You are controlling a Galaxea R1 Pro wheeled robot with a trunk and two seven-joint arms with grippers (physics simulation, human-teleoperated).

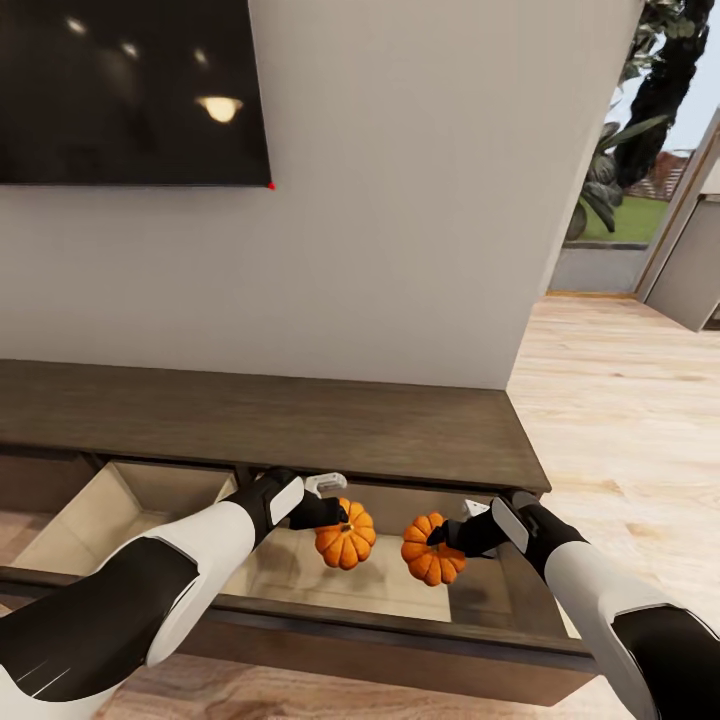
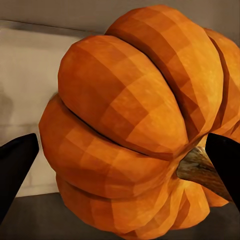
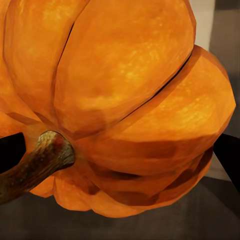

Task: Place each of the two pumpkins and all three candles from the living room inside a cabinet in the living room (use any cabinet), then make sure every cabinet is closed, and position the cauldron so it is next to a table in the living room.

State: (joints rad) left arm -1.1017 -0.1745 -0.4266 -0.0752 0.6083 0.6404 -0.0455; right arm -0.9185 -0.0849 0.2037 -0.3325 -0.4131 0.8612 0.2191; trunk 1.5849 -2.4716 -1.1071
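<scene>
Pumpkins, count two. Left pumpkin [image 1: 346,543]: clamped in the left end effector [image 1: 338,517], held in the air over the open drawer [image 1: 300,570] of the cabinet [image 1: 260,420]. In the left wrist view the left pumpkin [image 2: 135,125] sits between the dark fingers [image 2: 17,160], stem toward one of them. Right pumpkin [image 1: 432,550]: clamped in the right end effector [image 1: 445,538], also hanging over the same drawer, just beside the first and apart from it. In the right wrist view the right pumpkin [image 3: 120,105] has its stem lying near one finger.

Cabinet, count one: a drawer pulled out, pale inside, nothing lying on its visible floor.

Status, judged: both pumpkins carried to the cabinet, neither set down yet. Left to do: release both into the drawer, stow three candles, close every cabinet, place the cauldron next to the table.

Other: one dark wall screen [image 1: 130,90] above the cabinet.
</scene>
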